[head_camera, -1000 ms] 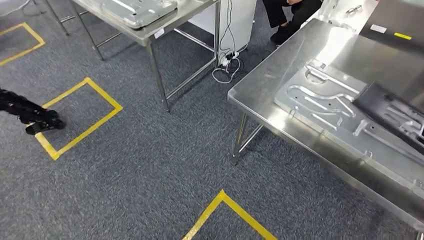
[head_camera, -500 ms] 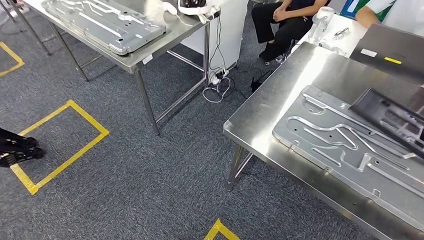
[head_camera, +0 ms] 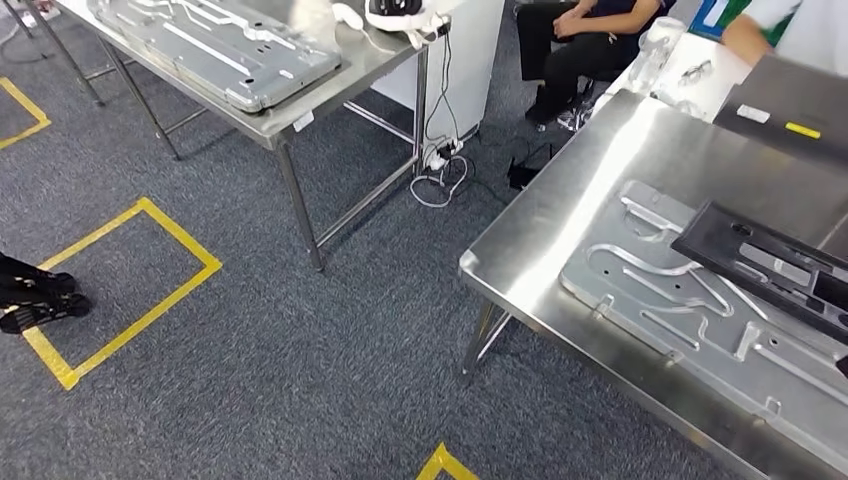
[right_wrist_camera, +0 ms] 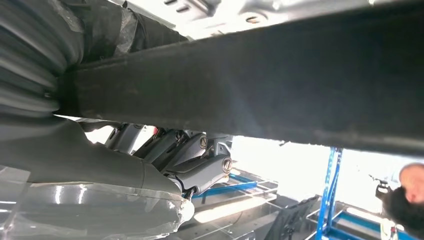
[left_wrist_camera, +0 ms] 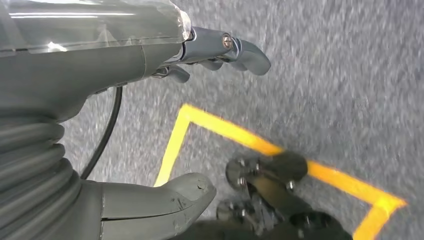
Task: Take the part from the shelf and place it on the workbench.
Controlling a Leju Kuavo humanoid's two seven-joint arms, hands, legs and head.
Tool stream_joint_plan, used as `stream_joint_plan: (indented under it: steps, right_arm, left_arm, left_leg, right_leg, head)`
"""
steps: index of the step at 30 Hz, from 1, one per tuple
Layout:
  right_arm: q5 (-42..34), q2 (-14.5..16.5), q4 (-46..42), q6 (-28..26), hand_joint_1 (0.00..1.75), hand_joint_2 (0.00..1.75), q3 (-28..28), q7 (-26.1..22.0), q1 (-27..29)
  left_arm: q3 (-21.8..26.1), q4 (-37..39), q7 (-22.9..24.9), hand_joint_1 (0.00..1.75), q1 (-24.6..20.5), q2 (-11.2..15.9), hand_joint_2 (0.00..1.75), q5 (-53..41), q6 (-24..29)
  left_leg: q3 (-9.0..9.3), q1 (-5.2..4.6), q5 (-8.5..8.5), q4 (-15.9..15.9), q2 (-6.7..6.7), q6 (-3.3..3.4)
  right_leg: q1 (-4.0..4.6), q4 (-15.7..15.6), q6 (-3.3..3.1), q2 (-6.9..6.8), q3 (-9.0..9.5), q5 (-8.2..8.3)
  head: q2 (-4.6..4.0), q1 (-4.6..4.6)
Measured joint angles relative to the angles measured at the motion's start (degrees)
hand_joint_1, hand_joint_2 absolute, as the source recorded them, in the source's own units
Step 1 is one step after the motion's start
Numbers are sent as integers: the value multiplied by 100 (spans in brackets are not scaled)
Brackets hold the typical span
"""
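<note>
Head view shows the part [head_camera: 765, 268], a long dark flat tray-like piece, at the right side of the scene, above the workbench [head_camera: 560, 215]. It hangs over the grey stamped metal plate [head_camera: 660, 300] that lies on this bench. Its long axis runs from the middle of the bench toward the near right, out to the edge of the picture. I cannot tell if it touches the plate or is just above it.

Right wrist view shows the same part [right_wrist_camera: 250, 95] as a thick dark bar directly against the right hand [right_wrist_camera: 185, 160]. The fingers [right_wrist_camera: 200, 167] are curled under the bar and the thumb side is on the other face, so this hand holds the part from its near right end. The part therefore lies from the fingers toward the far left, across the plate.

Left wrist view shows the left hand [left_wrist_camera: 150, 115] hanging over the grey carpet [left_wrist_camera: 325, 75] and a yellow tape line [left_wrist_camera: 240, 137]. Its fingers [left_wrist_camera: 240, 47] and thumb are well apart and hold nothing. This hand is far from the part, so the right hand is the one for the placing.

I judge that the placing step is near: the part must go down flat on the bench.

On the far left stands a second table [head_camera: 330, 85] with a similar plate, and a person [head_camera: 575, 30] sits behind.
</note>
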Motion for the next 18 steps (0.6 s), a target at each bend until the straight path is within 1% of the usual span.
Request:
stream_joint_plan:
  steps: [1,2,3,4,5,6,7,8,9,10,11,12,14,16,17,18]
  right_arm:
    - [77,52,-1,-19,175,175,0,-26,23]
    - [160,114,-1,-36,175,175,0,-47,48]
    - [247,184,7,-51,175,175,0,-67,71]
    - [349,258,27,-70,175,175,0,-84,92]
    - [448,326,63,-88,175,175,0,-101,116]
    - [559,398,124,-111,175,175,-2,-130,136]
    - [664,459,198,-134,175,175,-9,-169,149]
    - [758,514,280,-157,175,175,-26,-221,159]
    - [849,561,365,-185,175,175,-58,-288,163]
    - [933,595,450,-220,175,175,-113,-361,163]
    - [1011,629,537,-260,175,175,-182,-435,154]
    - [1093,662,629,-307,175,175,-267,-513,136]
    - [1245,737,815,-383,175,175,-445,-650,95]
    - [1377,815,990,-434,175,175,-619,-758,60]
    - [1430,851,1078,-462,175,175,-702,-796,37]
    - [1474,884,1167,-491,175,175,-782,-828,11]
  left_arm:
    - [11,0,-3,0,2,-1,175,1,2]
    - [28,0,-4,0,3,-1,175,1,3]
    - [45,0,-2,0,3,-1,175,1,4]
    - [61,0,1,0,5,-1,175,0,5]
    - [72,0,4,0,8,-2,175,-2,8]
    - [78,0,10,0,12,-2,175,-4,13]
    - [84,0,17,0,17,-1,175,-6,21]
    - [90,0,23,0,20,1,175,-7,32]
    - [97,0,28,0,21,3,175,-7,44]
    - [107,0,31,0,19,5,175,-7,55]
    - [116,0,32,0,16,7,175,-8,63]
    - [126,0,33,0,14,8,175,-10,68]
    - [149,0,35,0,14,8,175,-13,79]
    - [179,0,36,0,16,8,175,-16,95]
    - [194,0,36,0,16,8,175,-20,104]
    - [208,0,37,0,14,8,175,-23,112]
  left_leg:
    - [-25,0,-52,45,11,-31]
    - [-88,4,-176,188,24,-64]
    - [-198,20,-369,456,39,-98]
    - [-339,46,-593,816,53,-138]
    - [-477,78,-783,1194,63,-178]
    - [-560,111,-889,1465,74,-218]
    - [-549,141,-891,1539,88,-255]
    - [-423,168,-796,1384,102,-289]
    - [-189,190,-634,1014,115,-315]
    - [63,204,-514,592,121,-324]
    - [273,203,-424,241,116,-308]
    - [405,195,-388,19,109,-274]
    - [454,161,-394,-63,93,-179]
    - [487,164,-373,-123,99,-96]
    - [510,170,-358,-162,105,-59]
    - [531,175,-348,-194,113,-31]
  right_leg:
    - [-21,-57,-11,-5,9,54]
    - [-47,-111,-16,-11,14,109]
    - [-70,-143,-16,-19,11,147]
    - [-76,-152,-18,-22,-2,165]
    - [-84,-149,-12,-27,-17,174]
    - [-94,-142,-3,-31,-30,177]
    - [-106,-132,10,-33,-38,176]
    - [-124,-119,28,-33,-41,170]
    - [-146,-101,54,-32,-39,156]
    - [-166,-82,88,-33,-35,136]
    - [-176,-61,131,-34,-34,115]
    - [-180,-48,175,-34,-33,100]
    - [-184,-57,258,-31,-28,92]
    - [-204,-43,322,-26,-12,54]
    - [-212,75,344,-24,-55,-34]
    - [-218,318,359,-23,-165,-178]
  head:
    - [0,-2]
    - [0,-2]
    - [-1,-3]
    - [-1,-4]
    - [-1,-4]
    - [-1,-4]
    - [0,-5]
    - [0,-5]
    - [0,-5]
    - [0,-5]
    - [0,-4]
    - [0,-4]
    - [0,-3]
    - [0,-2]
    - [0,-2]
    - [0,1]
